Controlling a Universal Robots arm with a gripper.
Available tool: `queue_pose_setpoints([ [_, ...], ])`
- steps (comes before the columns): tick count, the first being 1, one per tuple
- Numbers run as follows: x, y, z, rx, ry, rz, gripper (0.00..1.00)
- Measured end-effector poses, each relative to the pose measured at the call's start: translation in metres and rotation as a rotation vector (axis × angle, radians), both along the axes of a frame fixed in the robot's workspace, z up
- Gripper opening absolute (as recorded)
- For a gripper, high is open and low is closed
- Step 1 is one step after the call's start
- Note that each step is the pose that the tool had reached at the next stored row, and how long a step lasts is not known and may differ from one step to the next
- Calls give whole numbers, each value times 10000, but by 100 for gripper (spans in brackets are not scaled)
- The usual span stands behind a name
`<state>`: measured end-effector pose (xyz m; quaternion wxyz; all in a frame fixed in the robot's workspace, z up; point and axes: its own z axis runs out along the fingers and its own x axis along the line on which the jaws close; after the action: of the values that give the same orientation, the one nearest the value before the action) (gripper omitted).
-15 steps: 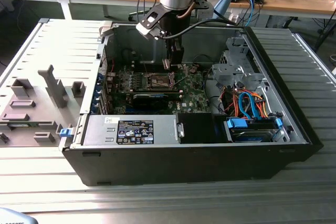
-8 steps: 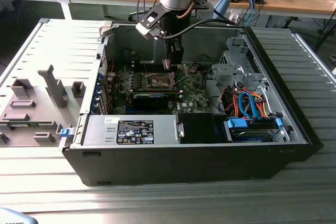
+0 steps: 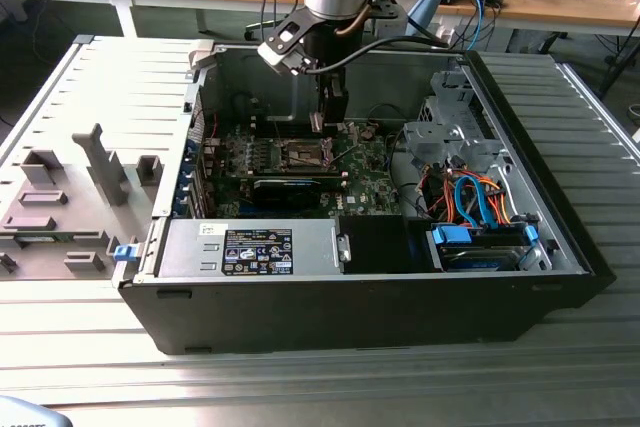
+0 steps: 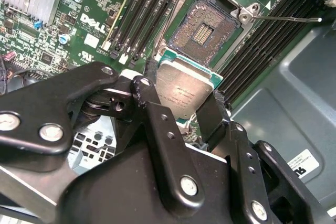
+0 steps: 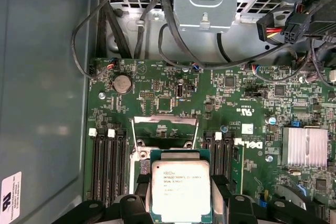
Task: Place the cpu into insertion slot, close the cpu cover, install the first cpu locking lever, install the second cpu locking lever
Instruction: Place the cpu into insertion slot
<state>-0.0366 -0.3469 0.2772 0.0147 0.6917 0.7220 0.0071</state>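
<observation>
My gripper hangs inside the open computer case and is shut on the cpu, a flat silver-topped square clamped by its edges between two black fingers. In both wrist views the cpu sits just above the green board, close to the insertion slot, whose dark pin field lies bare and unoccupied. The cpu cover, a thin silver frame, stands swung up at the far edge of the slot. A thin wire locking lever sticks out beside the slot.
Black memory slots flank the socket on both sides. A finned heat sink sits on the board. A metal drive cage with orange and blue cables, a power supply and the case walls close in the board.
</observation>
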Motion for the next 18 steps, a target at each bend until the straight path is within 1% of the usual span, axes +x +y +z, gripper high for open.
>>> queue_pose_setpoints([
  [13, 0, 0, -1, 0, 0, -262, 55],
  [18, 0, 0, -1, 0, 0, -268, 55],
])
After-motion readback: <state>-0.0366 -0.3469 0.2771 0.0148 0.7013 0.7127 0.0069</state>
